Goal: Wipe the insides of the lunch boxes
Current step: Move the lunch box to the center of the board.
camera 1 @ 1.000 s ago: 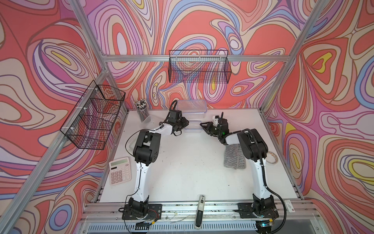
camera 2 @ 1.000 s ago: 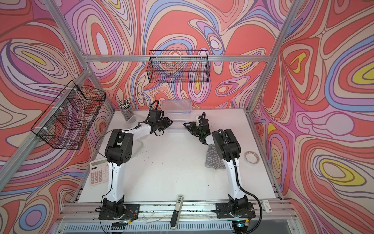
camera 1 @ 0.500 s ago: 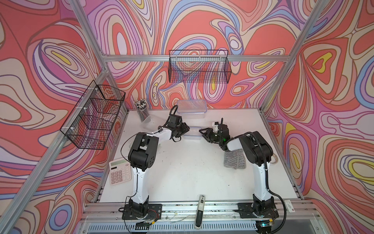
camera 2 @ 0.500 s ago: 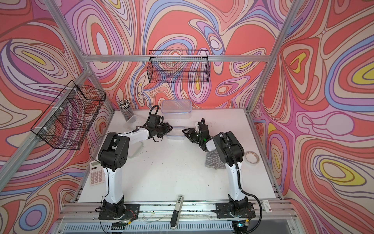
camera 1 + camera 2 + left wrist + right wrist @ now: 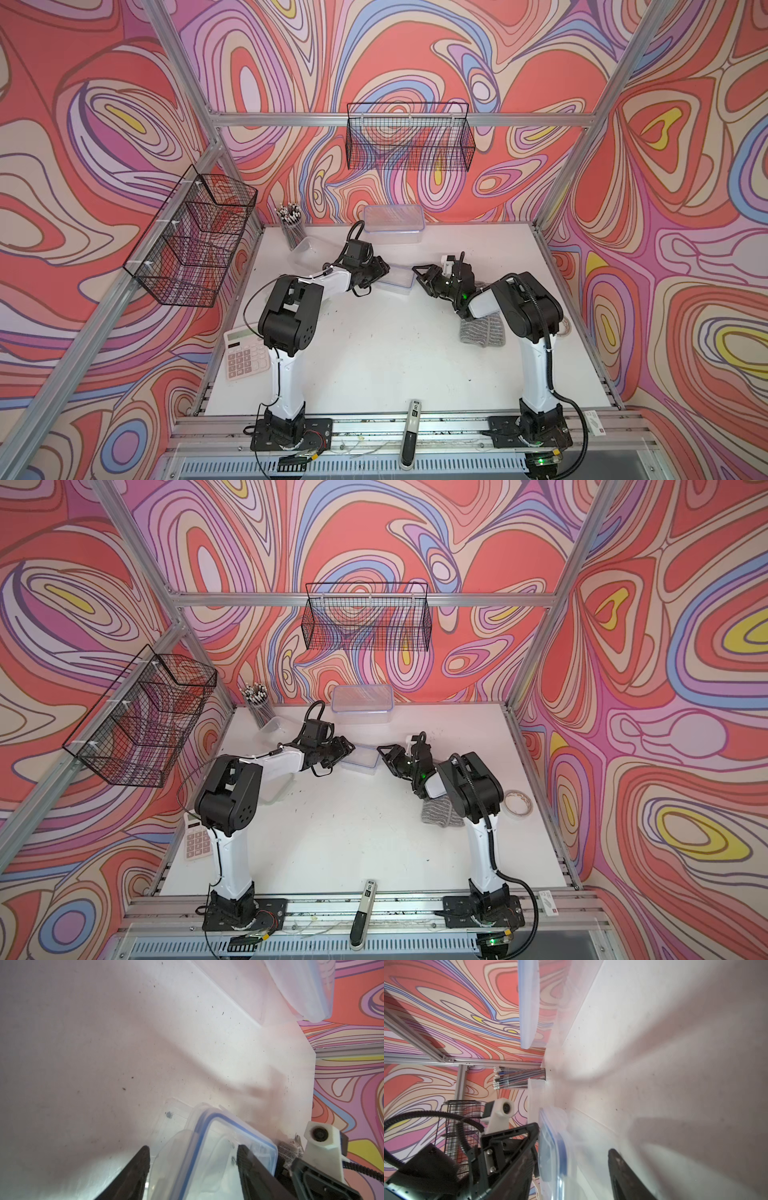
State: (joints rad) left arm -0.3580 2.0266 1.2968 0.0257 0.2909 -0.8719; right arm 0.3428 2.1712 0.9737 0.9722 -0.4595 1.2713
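1. The small lunch box sits mid-worktop between the two claws, with its blue-rimmed lid on top; it shows in both top views.
2. The left claw is at one end of this box with its fingers apart. In the left wrist view one finger lies beside the box's side, and the other lies over the lid. It is not clamped on anything.
3. The right claw faces the opposite end of the box, also spread. In the right wrist view the small lunch box lies between the fingers, close to one and clear of the other finger.
4. The large lunch box, lid on, stands at the back of the white worktop, against the patterned wall.
5. A third clear tub stands just beside the mesh pen cup in the back left corner.
6. The grey striped cloth lies flat by the right arm, partly hidden beneath it and well apart from the left claw.
7. A calculator lies at the left edge of the worktop, and a roll of tape lies near the right edge.
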